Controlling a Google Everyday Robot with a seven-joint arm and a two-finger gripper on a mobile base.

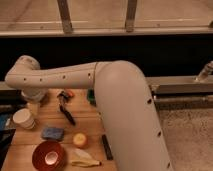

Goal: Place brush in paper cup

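Observation:
The brush [66, 111] is slim and dark and lies on the wooden table [92, 131], its handle pointing to the front right. The paper cup [23, 119] is short and off-white and stands upright at the table's left edge. My big white arm [75, 77] reaches across the view to the left. My gripper [33, 103] hangs below the arm's left end, just behind and right of the cup and left of the brush. It does not hold the brush.
A red bowl [48, 154] sits at the front left, with a blue sponge [52, 133] behind it. A yellow round thing [80, 140], a pale peel [84, 161] and a flat black bar [106, 147] lie near the front. A small orange thing [70, 93] lies by the brush's head.

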